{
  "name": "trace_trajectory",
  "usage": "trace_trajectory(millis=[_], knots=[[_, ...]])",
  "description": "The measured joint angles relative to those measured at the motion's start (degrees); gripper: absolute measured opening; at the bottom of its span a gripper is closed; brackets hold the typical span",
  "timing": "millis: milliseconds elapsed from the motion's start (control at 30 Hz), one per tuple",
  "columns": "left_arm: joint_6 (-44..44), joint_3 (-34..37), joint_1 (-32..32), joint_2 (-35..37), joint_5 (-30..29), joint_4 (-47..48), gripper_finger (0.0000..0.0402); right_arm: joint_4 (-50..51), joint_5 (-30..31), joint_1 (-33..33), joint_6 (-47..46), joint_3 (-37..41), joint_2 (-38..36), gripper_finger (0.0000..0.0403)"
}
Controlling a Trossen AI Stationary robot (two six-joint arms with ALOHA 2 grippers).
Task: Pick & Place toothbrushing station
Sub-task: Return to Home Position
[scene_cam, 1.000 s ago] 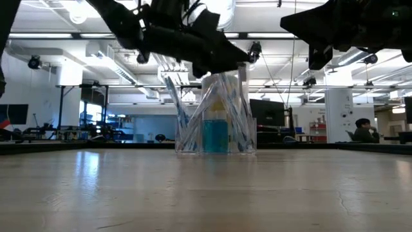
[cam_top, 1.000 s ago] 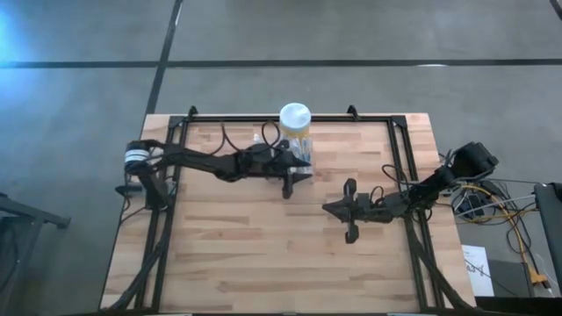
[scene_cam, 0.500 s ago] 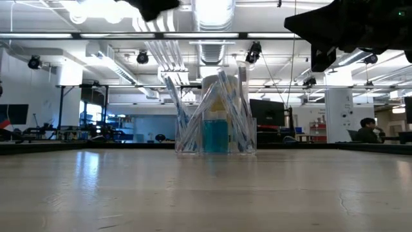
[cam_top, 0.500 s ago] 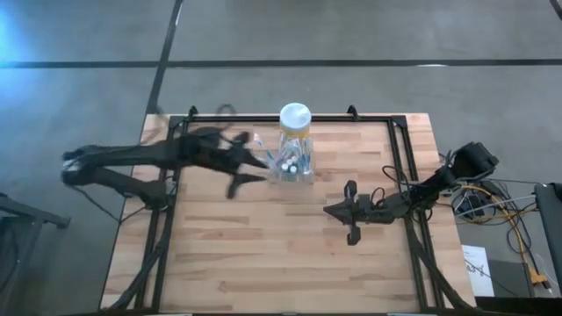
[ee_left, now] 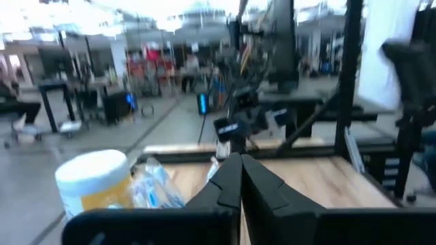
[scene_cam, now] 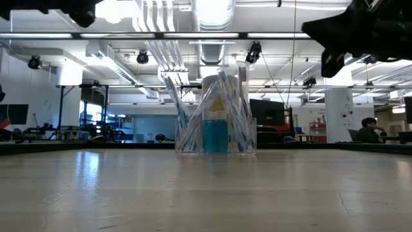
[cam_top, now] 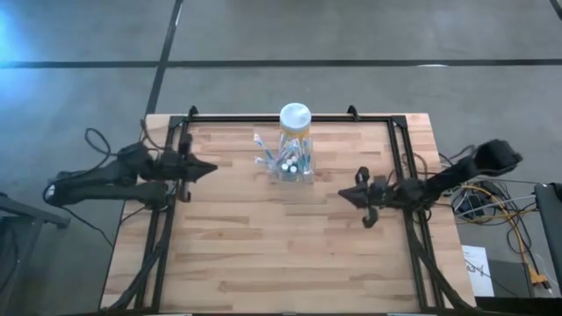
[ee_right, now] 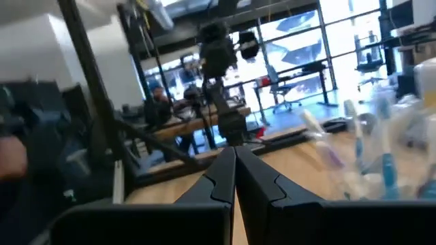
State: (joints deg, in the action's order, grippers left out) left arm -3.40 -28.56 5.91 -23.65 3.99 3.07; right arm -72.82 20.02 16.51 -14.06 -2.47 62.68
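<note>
wooden table (cam_top: 263, 254) carries the toothbrushing station (cam_top: 284, 165); left claw (cam_top: 211, 168) and right claw (cam_top: 345, 195) flank it well apart, both pressed together.

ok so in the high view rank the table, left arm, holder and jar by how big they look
1. table
2. left arm, lying across the table's left edge
3. holder
4. jar, seen lid-on from above, a little smaller than the holder

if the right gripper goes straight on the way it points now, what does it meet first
Probably the left gripper opposite. The right gripper aims beside the toothbrushing station, not into it, and the table between looks free; depth is unclear.
</note>
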Motion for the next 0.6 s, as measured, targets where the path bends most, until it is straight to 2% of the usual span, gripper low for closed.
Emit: trace_trajectory(millis=[67,133,267,333,400,600], knots=[[0.0,2.1,0.0,3.1,0.0,-0.4,0.0004,4.1,-0.4,-1.4,-0.9,1.6,-7.0,0.0008],[0.0,4.0,0.0,5.9,0.0,-1.6,0.0004,14.6,-0.4,-2.0,-1.1,1.8,-15.2,0.0008],[0.0,7.7,0.0,10.5,0.0,-4.9,0.0003,48.4,-0.5,-3.0,-2.8,-3.7,-30.7,0.0008],[0.0,9.2,0.0,11.7,0.4,-5.6,0.0002,60.8,-0.5,-2.9,-2.8,-6.3,-36.9,0.0008],[-0.2,10.6,0.0,12.6,1.1,-3.8,0.0002,65.6,-0.6,-2.7,-1.9,-7.4,-42.3,0.0008],[-0.9,15.6,0.0,19.3,1.1,-3.3,0.0001,68.9,-0.1,-2.4,2.6,-4.3,-60.0,0.0008]])
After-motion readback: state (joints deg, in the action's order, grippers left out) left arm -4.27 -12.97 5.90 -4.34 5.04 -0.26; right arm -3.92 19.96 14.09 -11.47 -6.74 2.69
